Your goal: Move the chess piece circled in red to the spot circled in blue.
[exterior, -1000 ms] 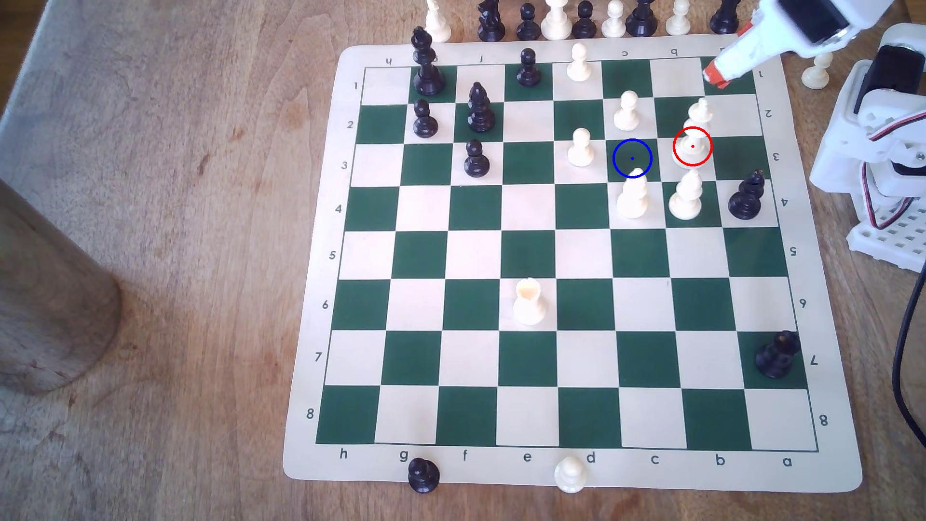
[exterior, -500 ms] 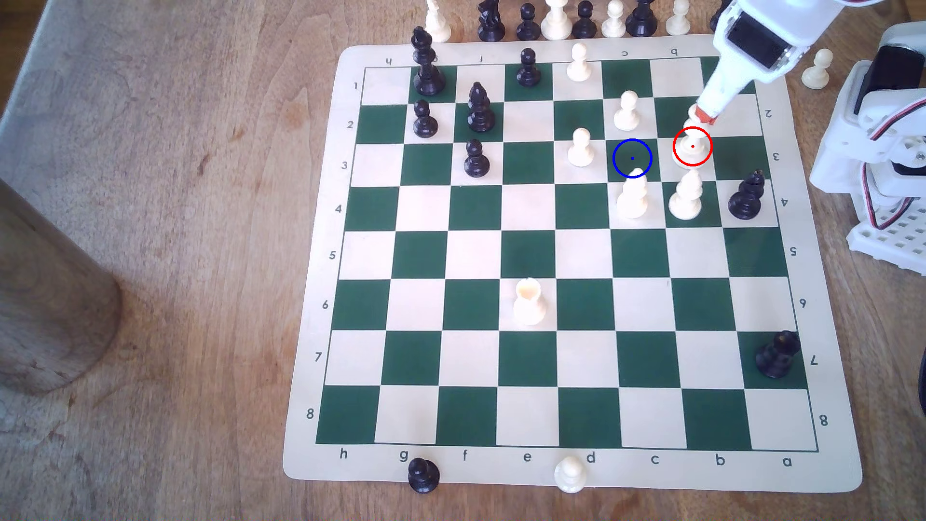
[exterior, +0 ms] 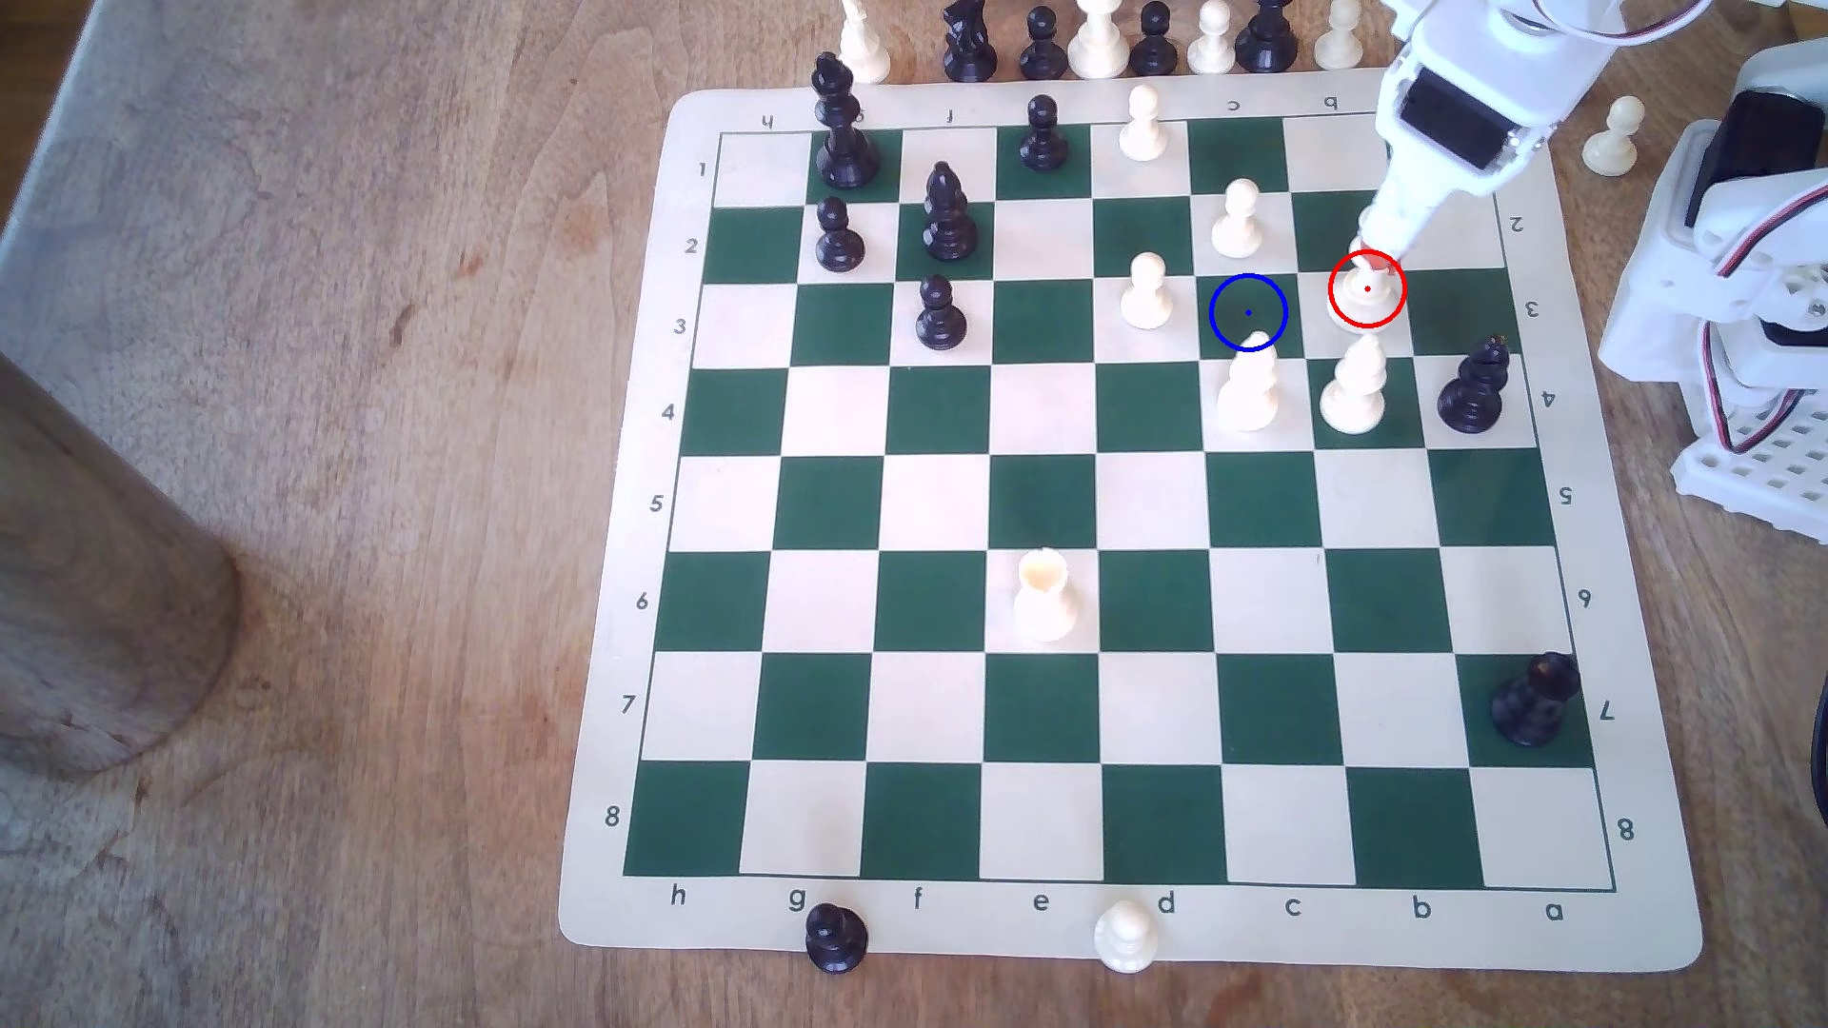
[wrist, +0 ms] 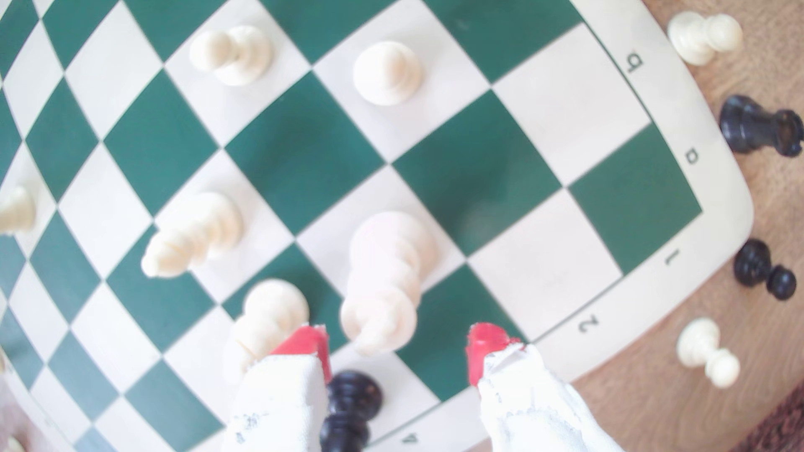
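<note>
Wooden table [exterior: 346,494], chessboard [exterior: 1602,929]; gripper [wrist: 396,347] fingers apart, straddling crown of cream king [wrist: 383,278]

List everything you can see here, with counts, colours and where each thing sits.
Board: one, green and cream, on a wooden table.
Circled piece: one, cream, tall, on the red-ringed light square.
Blue spot: one green square, next to that piece on the exterior view's left.
Other cream pieces: six, on squares.
Black pieces: seven, on squares.
Spares: at least eight, mixed colours, beyond the far edge; a cream pawn off the exterior view's right; two on the near border.
Brown post: one, exterior view's left edge.
Arm: one, white.
Fingers: two, red-tipped, open, flanking the circled piece's top.
</note>
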Controlling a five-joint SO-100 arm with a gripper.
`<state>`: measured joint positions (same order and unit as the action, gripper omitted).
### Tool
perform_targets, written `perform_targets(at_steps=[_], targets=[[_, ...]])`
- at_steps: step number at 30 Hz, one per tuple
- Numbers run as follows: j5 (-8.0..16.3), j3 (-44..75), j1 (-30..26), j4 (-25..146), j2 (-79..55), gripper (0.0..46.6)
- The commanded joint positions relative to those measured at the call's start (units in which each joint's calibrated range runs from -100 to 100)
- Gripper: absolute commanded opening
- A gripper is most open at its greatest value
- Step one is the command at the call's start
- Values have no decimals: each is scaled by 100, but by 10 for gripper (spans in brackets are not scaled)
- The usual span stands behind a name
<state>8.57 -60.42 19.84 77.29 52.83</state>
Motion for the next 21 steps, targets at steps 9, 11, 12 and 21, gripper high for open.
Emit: perform_targets(at_steps=[9,11,12,21], targets=[[39,312,-173,-432,-334,168],[49,321,-243,-522,-427,167],[49,330,-259,-538,-444,167],[88,339,-392,-587,-487,152]])
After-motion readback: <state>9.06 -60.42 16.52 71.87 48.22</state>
